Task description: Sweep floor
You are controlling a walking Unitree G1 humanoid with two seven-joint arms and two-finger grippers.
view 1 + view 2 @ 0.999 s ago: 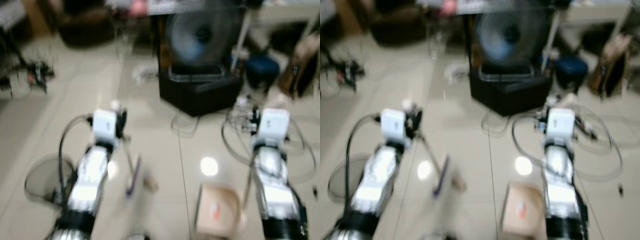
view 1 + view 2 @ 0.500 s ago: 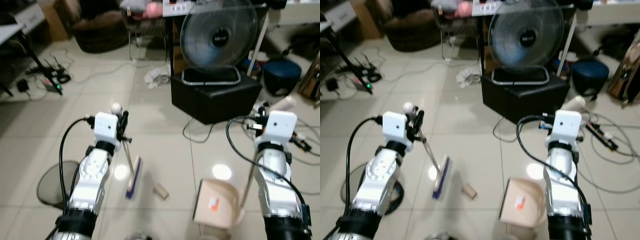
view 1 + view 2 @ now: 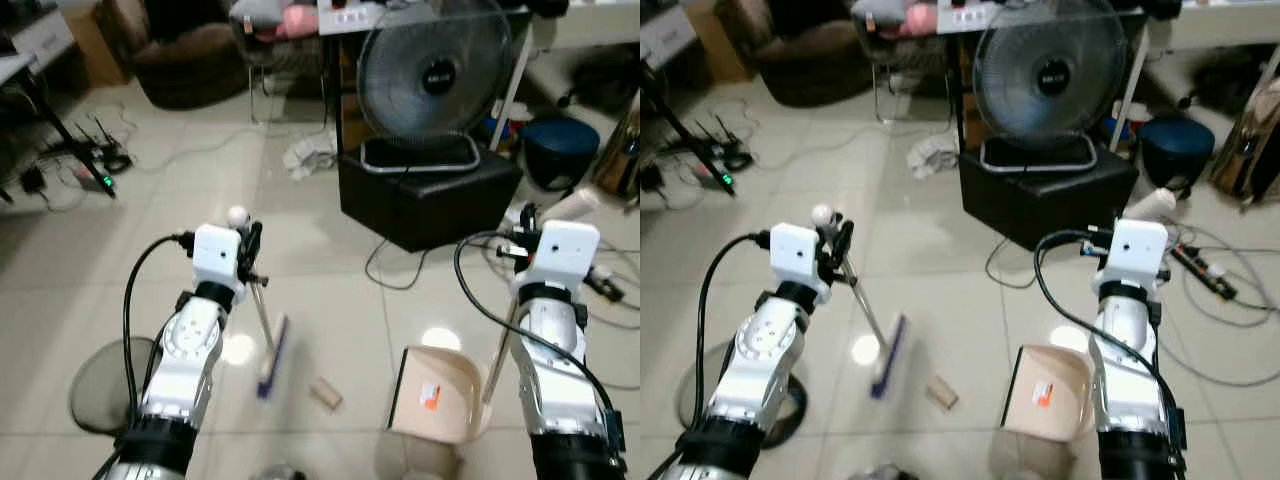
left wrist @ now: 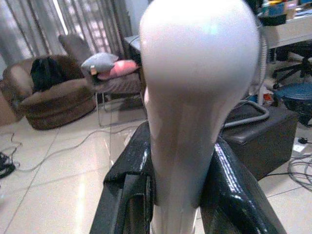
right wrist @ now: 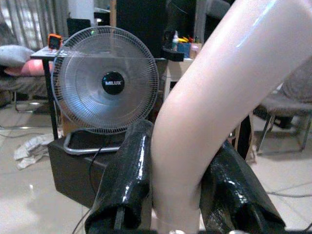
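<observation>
Left eye view: one broom (image 3: 270, 352), one dustpan (image 3: 436, 395).

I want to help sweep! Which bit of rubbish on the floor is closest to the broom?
The small brown tube, lying just beside the broom head. The crumpled white paper lies far off, near the fan.

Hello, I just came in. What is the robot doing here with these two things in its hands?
The robot is sweeping a tiled floor. Its left gripper is shut on the broom handle, and the broom head rests on the floor beside a small piece of debris. Its right gripper is shut on the dustpan handle, with the beige dustpan held above the floor nearby. The debris is not yet in the dustpan.
</observation>
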